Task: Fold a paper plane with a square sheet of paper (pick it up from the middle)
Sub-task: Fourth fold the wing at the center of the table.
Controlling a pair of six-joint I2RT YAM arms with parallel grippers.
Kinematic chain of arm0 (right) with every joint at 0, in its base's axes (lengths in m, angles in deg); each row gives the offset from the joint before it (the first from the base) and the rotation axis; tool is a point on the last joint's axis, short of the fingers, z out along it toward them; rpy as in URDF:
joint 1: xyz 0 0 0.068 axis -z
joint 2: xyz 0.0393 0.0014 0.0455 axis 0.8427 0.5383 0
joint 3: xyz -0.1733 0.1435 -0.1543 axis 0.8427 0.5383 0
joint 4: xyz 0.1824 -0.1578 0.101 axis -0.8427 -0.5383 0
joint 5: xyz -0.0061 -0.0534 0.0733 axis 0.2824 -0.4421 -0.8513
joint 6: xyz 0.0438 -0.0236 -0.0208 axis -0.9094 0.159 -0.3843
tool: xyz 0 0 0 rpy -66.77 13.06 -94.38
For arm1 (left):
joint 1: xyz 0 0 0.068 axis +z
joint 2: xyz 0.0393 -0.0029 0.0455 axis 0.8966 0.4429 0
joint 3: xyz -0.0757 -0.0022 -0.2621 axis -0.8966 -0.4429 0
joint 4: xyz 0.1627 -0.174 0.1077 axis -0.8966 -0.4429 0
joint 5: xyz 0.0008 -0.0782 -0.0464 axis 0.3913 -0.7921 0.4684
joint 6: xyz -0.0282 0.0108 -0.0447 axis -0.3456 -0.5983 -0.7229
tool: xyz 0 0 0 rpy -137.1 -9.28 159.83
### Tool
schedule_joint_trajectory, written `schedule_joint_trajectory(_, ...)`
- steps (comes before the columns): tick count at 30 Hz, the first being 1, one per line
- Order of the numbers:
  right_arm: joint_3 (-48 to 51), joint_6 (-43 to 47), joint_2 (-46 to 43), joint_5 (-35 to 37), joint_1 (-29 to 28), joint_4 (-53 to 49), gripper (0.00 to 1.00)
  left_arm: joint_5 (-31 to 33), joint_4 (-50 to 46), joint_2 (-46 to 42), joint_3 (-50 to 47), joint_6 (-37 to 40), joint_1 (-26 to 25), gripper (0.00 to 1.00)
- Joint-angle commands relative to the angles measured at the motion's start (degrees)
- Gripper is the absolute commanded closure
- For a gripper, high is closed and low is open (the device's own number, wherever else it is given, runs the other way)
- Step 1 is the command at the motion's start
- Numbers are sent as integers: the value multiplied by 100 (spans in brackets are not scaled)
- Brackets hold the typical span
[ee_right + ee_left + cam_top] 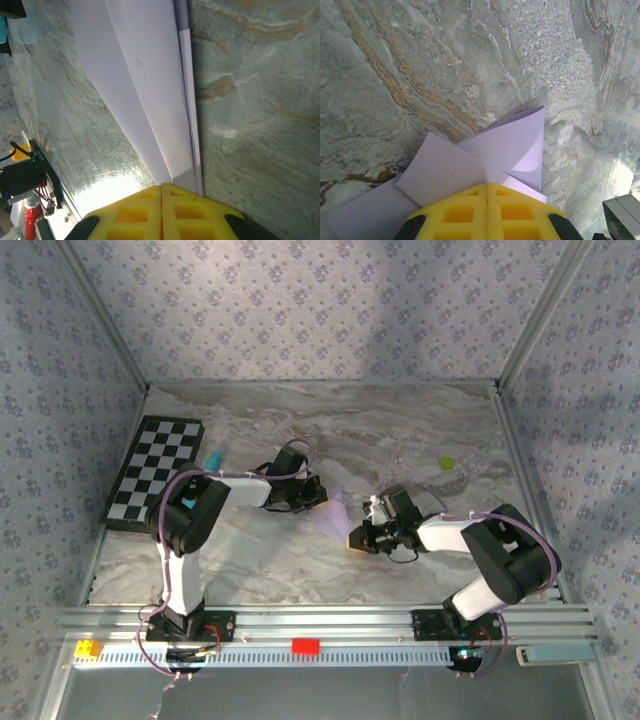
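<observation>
Yellow pads [470, 200] of the left gripper [487, 192] are pressed flat together with no gap along their seam. The sheet of paper [512, 142] fans out from between them in several overlapping flaps, so this gripper is pinched shut on one end of it. On the other wrist, the right gripper [161, 192] is closed the same way. The long creased layers of pale lilac paper [145, 75] narrow down into its pads [135, 210], which grip the slim end.

From above, the paper [332, 512] lies near the middle of the table [400, 430], a little toward the near edge. It is stretched between the left gripper [312, 492] and the right gripper [358, 538], which come at it from opposite sides. It is already a narrow, part-folded wedge, not a flat square.

Holding both ends probably keeps the stacked layers from springing open and keeps the centre crease lined up while the next fold is set. It looks low against the marble, though I cannot tell whether it is touching.

The checkerboard [155, 470] sits along the left edge with a teal pen [213, 458] just beside it. A small yellow-green object [447, 463] lies toward the right edge. All three are well clear of the work.
</observation>
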Motion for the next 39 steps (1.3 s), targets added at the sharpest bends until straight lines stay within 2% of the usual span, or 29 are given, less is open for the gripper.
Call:
schedule_joint_trajectory(1,225,-23,-81,213,-26,-498,92,284,-442,110,-107,128,66,97)
schedule_joint_trajectory(6,246,62,-854,503,-35,-994,91,294,-443,101,-123,110,68,97)
schedule_joint_trajectory(14,373,87,-741,496,-7,-1066,90,258,-414,97,-146,82,64,97)
schedule_joint_trajectory(19,122,47,-1244,651,13,-1587,89,263,-433,62,-152,4,65,97)
schedule_joint_trajectory(21,-23,-48,-1374,684,59,-1829,86,226,-472,77,-134,-143,76,98)
schedule_joint_trajectory(23,-64,-242,-1437,657,95,-1867,76,183,-398,88,-148,-246,77,98)
schedule_joint_trajectory(25,-76,-526,-1436,615,121,-1810,70,145,-329,79,-177,-336,74,98)
schedule_joint_trajectory(29,-124,-900,-1289,425,132,-1656,66,148,-358,46,-195,-373,77,98)
schedule_joint_trajectory(39,-159,-1075,-690,211,35,-1344,69,159,-450,9,-199,-365,76,98)
